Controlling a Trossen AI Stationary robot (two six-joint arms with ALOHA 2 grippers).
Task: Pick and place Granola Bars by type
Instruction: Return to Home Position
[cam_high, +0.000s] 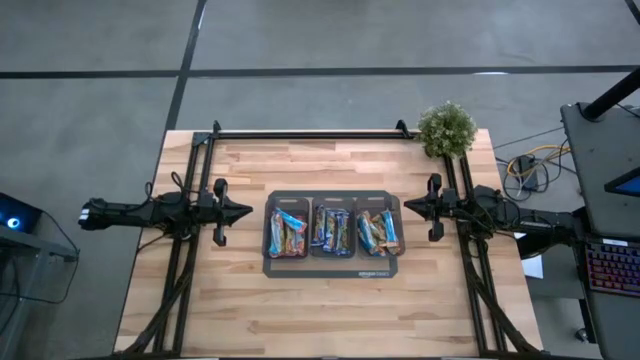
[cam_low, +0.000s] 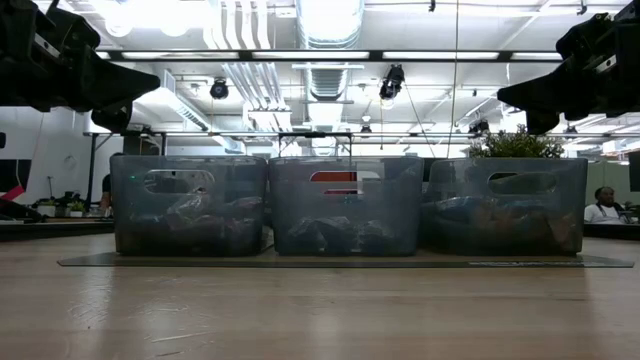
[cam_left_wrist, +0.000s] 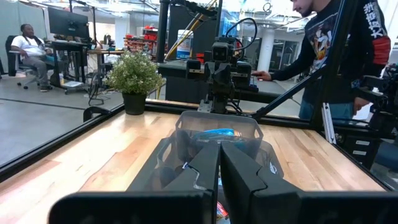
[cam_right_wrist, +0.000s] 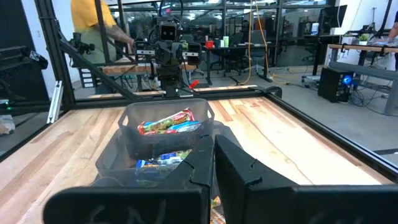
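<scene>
Arms (cam_high: 150, 212) dark, slim; fingers (cam_left_wrist: 249, 180) black, angular, wedge-shaped

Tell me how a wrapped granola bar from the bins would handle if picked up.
Probably light and somewhat slippery: the granola bars have shiny wrappers. Likely easy to pinch, being small and flat, though they lie piled in the bins, so neighbours may shift.
</scene>
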